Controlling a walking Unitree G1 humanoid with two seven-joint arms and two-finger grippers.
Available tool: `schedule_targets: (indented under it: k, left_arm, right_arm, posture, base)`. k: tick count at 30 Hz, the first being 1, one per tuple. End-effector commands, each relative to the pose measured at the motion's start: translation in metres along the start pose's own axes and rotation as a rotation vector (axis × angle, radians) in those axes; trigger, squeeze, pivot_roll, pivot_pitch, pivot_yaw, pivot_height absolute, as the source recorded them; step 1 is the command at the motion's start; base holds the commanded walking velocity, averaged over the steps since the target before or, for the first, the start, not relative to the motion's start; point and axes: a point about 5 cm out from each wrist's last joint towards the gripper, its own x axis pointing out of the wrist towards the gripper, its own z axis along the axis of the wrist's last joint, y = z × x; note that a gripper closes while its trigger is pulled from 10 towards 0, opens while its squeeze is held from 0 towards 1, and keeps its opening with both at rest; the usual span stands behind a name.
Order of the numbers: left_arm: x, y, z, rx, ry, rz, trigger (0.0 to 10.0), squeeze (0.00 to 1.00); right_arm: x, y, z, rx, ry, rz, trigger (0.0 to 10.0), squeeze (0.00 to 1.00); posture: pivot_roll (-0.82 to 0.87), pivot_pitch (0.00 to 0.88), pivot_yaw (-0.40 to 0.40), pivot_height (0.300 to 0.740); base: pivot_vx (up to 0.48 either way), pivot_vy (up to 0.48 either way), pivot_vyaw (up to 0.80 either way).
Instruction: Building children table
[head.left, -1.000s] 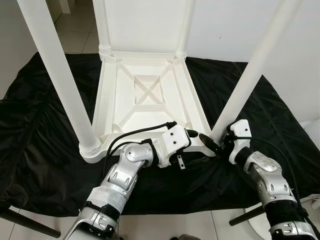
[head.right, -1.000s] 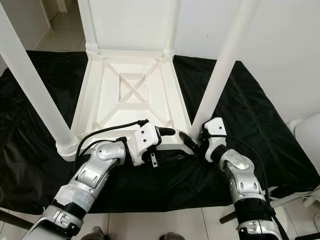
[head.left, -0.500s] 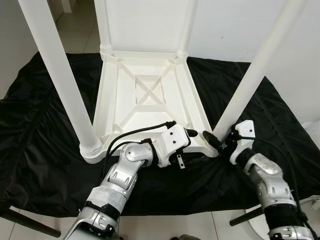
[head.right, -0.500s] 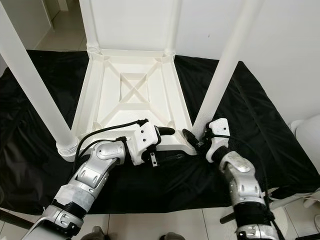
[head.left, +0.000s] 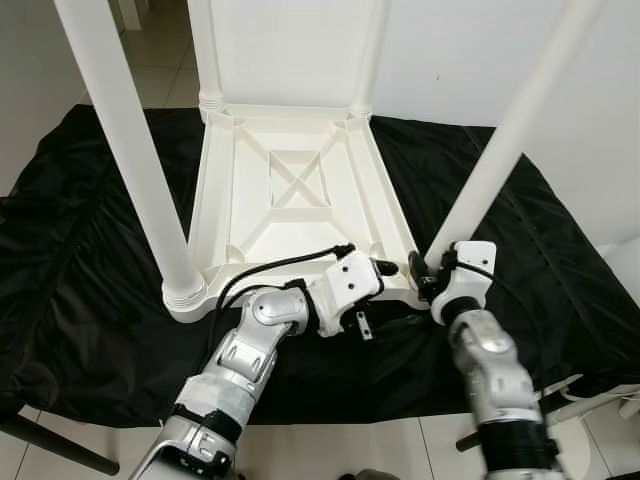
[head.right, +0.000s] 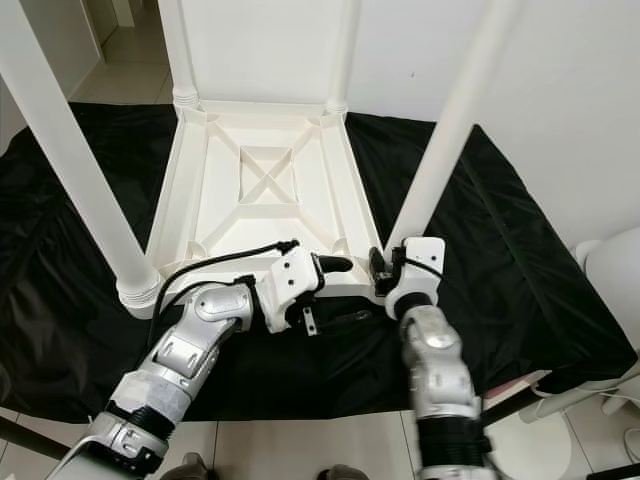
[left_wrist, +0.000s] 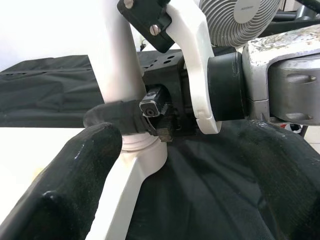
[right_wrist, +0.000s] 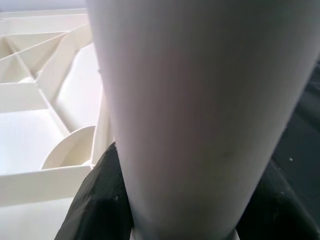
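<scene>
right tool (head.left: 428, 272) clamped round near-right leg (head.left: 500, 150) base | left tool (head.left: 385, 268) (spread) at tabletop (head.left: 290, 195) edge

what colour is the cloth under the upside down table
Black; the cloth beneath the white table shows best in the left eye view.

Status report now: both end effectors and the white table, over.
Right end effector shut on near-right white plastic leg at its base. Left end effector open, resting on upturned white plastic tabletop near edge. Nothing in the way.
</scene>
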Motion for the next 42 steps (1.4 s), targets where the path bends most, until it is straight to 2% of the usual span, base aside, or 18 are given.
schedule_targets:
  k: [1,2,3,6,7,12,13,24,26,27,28,29,30,32,35,37,42]
  left_arm:
    - [0.001,0.004,-0.001,0.009,0.009,0.106,10.0,0.00]
    - [0.001,0.004,-0.001,0.009,0.009,0.106,10.0,0.00]
    - [0.001,0.003,-0.001,0.008,0.009,0.106,10.0,0.00]
    - [0.001,0.003,-0.001,0.008,0.009,0.106,10.0,0.00]
    - [0.002,0.002,-0.001,0.007,0.006,0.104,10.0,0.00]
    - [0.002,0.001,-0.001,0.007,0.005,0.103,10.0,0.00]
    - [0.002,0.001,-0.001,0.007,0.006,0.102,10.0,0.00]
    - [0.002,0.001,-0.001,0.010,0.006,0.103,10.0,0.00]
    - [0.002,0.002,0.000,0.011,0.005,0.106,10.0,0.00]
    - [0.002,0.002,0.000,0.011,0.005,0.106,10.0,0.00]
    - [0.002,0.003,0.000,0.012,0.004,0.107,10.0,0.00]
    - [0.003,0.003,0.000,0.012,0.003,0.107,10.0,0.00]
    - [0.003,0.003,0.000,0.012,0.003,0.107,10.0,0.00]
    - [0.004,0.003,0.000,0.012,0.002,0.106,10.0,0.00]
    - [0.004,0.004,0.001,0.013,0.002,0.106,10.0,0.00]
    - [0.004,0.004,0.001,0.013,0.002,0.106,10.0,0.00]
    - [0.002,0.006,0.001,0.015,0.004,0.109,10.0,0.00]
  right_arm:
    - [-0.002,-0.009,-0.008,-0.006,0.045,-0.098,10.0,0.00]
    - [-0.002,-0.009,-0.008,-0.006,0.045,-0.098,10.0,0.00]
    - [-0.005,-0.003,-0.009,0.008,0.043,-0.155,10.0,0.00]
    - [-0.005,-0.003,-0.009,0.008,0.043,-0.155,10.0,0.00]
    - [-0.006,0.016,-0.011,0.048,0.040,-0.192,10.0,0.00]
    - [-0.007,0.020,-0.008,0.065,0.019,-0.174,10.0,0.00]
    - [-0.008,0.019,-0.006,0.077,0.007,-0.157,10.0,1.00]
    - [-0.016,0.012,0.000,0.085,-0.048,-0.076,10.0,1.00]
    - [-0.027,-0.004,-0.002,0.024,-0.075,0.031,10.0,1.00]
    - [-0.027,-0.004,-0.002,0.024,-0.075,0.031,10.0,1.00]
    - [-0.030,-0.011,-0.004,-0.013,-0.073,0.079,10.0,1.00]
    - [-0.031,-0.020,-0.006,-0.070,-0.064,0.151,10.0,0.00]
    - [-0.031,-0.020,-0.006,-0.070,-0.064,0.151,10.0,0.00]
    - [-0.031,-0.029,-0.008,-0.116,-0.053,0.237,10.0,0.00]
    - [-0.028,-0.033,-0.008,-0.124,-0.051,0.298,10.0,0.00]
    - [-0.028,-0.033,-0.008,-0.124,-0.051,0.298,10.0,0.00]
    - [-0.010,-0.039,0.004,-0.170,-0.057,0.465,10.0,0.00]
  posture:
    - [0.00,0.000,-0.066,0.740]
    - [0.00,0.000,-0.066,0.740]
    - [0.00,0.000,-0.067,0.740]
    - [0.00,0.000,-0.067,0.740]
    - [0.01,0.000,-0.070,0.740]
    - [0.01,0.000,-0.070,0.740]
    - [0.01,0.000,-0.070,0.740]
    - [0.01,0.000,-0.073,0.740]
    - [0.00,0.000,-0.071,0.740]
    - [0.00,0.000,-0.071,0.740]
    - [0.00,0.000,-0.070,0.740]
    - [-0.01,0.000,-0.066,0.740]
    - [-0.01,0.000,-0.066,0.740]
    - [-0.01,0.000,-0.064,0.740]
    - [-0.01,0.000,-0.062,0.740]
    - [-0.01,0.000,-0.062,0.740]
    - [0.00,0.000,-0.060,0.740]
  base:
    - [0.000,0.000,0.00]
    - [0.000,0.000,0.00]
    - [0.000,0.000,0.00]
    - [0.000,0.000,0.00]
    - [0.000,0.000,0.00]
    - [0.000,0.000,0.00]
    - [0.000,0.000,0.00]
    - [0.000,0.000,0.00]
    - [0.000,0.000,0.00]
    - [0.000,0.000,0.00]
    - [0.000,0.000,0.00]
    - [0.000,0.000,0.00]
    - [0.000,0.000,0.00]
    - [0.000,0.000,0.00]
    - [0.000,0.000,0.00]
    - [0.000,0.000,0.00]
    - [0.000,0.000,0.00]
